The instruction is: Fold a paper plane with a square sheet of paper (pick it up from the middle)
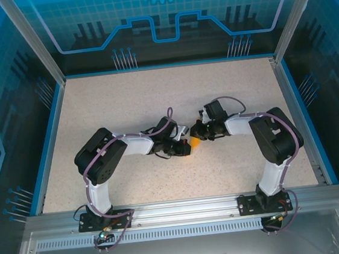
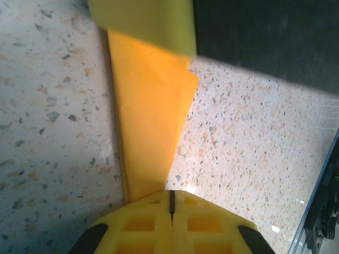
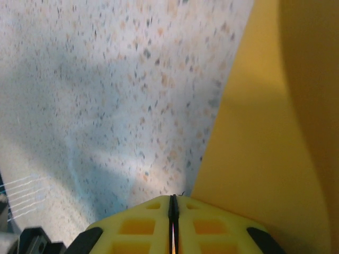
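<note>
The square sheet of paper is folded into a narrow, creased orange wedge lying on the speckled table between the two arms. My left gripper is shut, and the wedge's narrow end runs in under its left finger; whether it is pinched there I cannot tell. My right gripper faces it from the other side and is shut, with a thin orange sliver in its slit. A broad orange face of the paper rises beside its right finger. One of its yellow fingers covers the wedge's wide end.
The speckled tabletop spreads around both grippers, bounded by a blue rim and aluminium posts. Both arm bases are bolted to the metal rail at the near edge. Cables loop over each forearm.
</note>
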Controlling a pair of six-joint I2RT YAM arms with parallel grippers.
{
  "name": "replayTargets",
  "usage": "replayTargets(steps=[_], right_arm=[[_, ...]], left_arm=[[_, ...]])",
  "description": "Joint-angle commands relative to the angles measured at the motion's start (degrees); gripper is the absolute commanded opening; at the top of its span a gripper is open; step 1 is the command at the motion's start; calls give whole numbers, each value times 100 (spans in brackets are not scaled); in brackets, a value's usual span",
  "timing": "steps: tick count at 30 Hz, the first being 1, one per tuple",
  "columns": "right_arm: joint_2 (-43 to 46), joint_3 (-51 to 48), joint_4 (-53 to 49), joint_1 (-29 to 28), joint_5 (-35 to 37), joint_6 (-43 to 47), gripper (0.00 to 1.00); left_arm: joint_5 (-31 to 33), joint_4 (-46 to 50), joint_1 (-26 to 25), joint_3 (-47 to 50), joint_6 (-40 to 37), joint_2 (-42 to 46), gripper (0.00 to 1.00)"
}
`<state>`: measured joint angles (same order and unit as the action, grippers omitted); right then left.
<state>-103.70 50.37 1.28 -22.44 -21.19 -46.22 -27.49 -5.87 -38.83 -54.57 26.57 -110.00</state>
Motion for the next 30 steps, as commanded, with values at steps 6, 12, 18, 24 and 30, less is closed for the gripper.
replayTargets(steps=[6,12,18,24,30], right_arm=[[-449,544,-466,265,339,407,10],[-734,776,-515,490,283,526,9],[-1114,1020,-366,788,-19,504,9],[-1330,1344,-490,1037,-174,567,9],[-1542,1656,-607,1219,-188,596,9]], left_arm=[[238,760,52,384,-259,-280,0],[239,766,95,482,-299,-285,0],[250,799,115,530,-319,-290,0],[255,799,131,583,-310,-315,0],[261,839,135,586,-302,-338,0]])
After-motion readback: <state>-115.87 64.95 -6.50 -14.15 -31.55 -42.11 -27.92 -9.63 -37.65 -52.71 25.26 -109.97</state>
